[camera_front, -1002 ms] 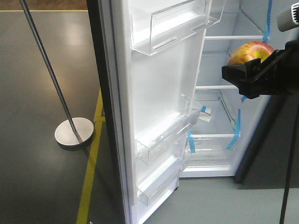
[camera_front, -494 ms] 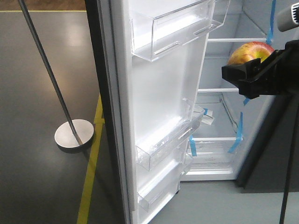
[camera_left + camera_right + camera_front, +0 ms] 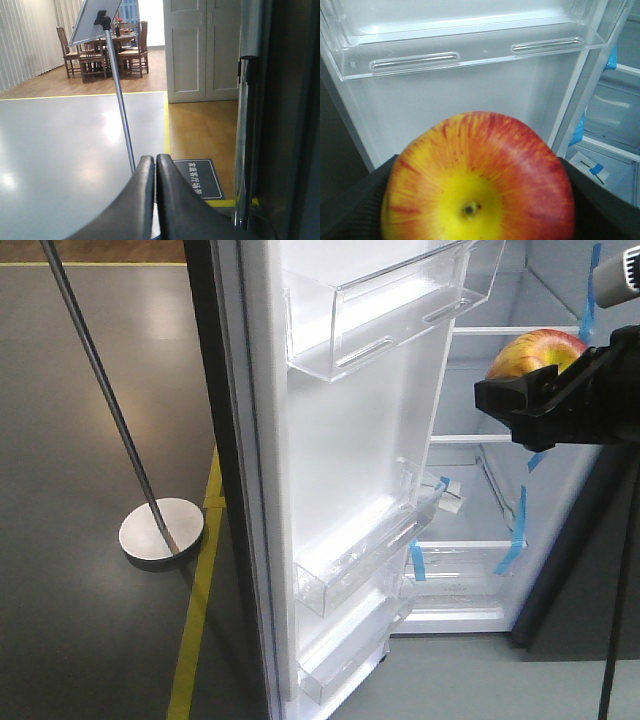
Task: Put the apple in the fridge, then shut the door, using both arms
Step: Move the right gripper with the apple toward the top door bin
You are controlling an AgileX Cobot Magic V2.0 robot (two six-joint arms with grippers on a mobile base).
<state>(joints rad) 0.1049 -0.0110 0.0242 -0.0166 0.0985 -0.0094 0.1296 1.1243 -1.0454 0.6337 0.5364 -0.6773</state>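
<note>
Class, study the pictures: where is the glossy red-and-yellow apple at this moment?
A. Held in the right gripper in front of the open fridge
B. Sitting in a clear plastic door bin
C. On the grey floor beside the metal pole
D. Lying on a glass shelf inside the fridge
A: the glossy red-and-yellow apple is clamped in the black right gripper, in front of the open dark grey fridge, touching no shelf or bin.

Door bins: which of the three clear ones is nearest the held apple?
The top bin, about level with the apple; the middle bin and bottom bin hang far lower on the door.
</note>
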